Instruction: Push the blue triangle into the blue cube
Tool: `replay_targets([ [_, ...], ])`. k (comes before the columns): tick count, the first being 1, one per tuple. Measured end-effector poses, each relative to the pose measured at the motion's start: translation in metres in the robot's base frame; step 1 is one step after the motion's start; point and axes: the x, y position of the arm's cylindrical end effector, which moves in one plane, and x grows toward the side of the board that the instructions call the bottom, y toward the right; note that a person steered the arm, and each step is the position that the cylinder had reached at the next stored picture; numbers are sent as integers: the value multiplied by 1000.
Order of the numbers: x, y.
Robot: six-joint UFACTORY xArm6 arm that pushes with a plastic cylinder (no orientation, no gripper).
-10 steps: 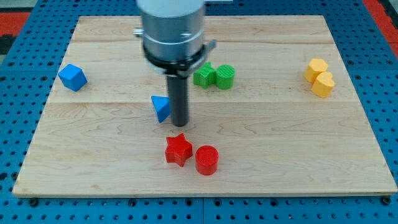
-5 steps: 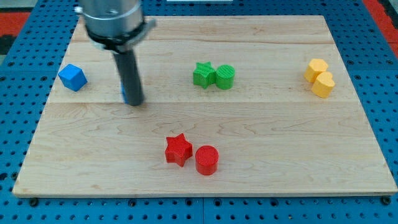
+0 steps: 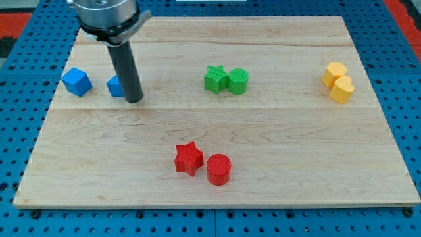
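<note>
Tool tip (image 3: 134, 100) touching blue triangle's (image 3: 115, 86) right

Blue triangle (image 3: 115, 86), half hidden, near but apart from blue cube (image 3: 76, 81) at view's left.

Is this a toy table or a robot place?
Probably a robot lab bench: a light wooden board on blue pegboard, small coloured plastic blocks such as the red star, and my tip.

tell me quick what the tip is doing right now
My tip: no hand, holds nothing; it sits against the view's right side of the blue triangle, short of the blue cube.
</note>
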Motion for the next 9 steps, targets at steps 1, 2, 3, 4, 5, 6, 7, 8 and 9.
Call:
replay_targets([
  [1, 1, -31],
  [2, 15, 7],
  [3, 10, 62],
  [4, -14, 50],
  [5, -32, 14],
  [6, -33, -12],
  [7, -33, -20],
  [8, -33, -39],
  [9, -33, -51],
])
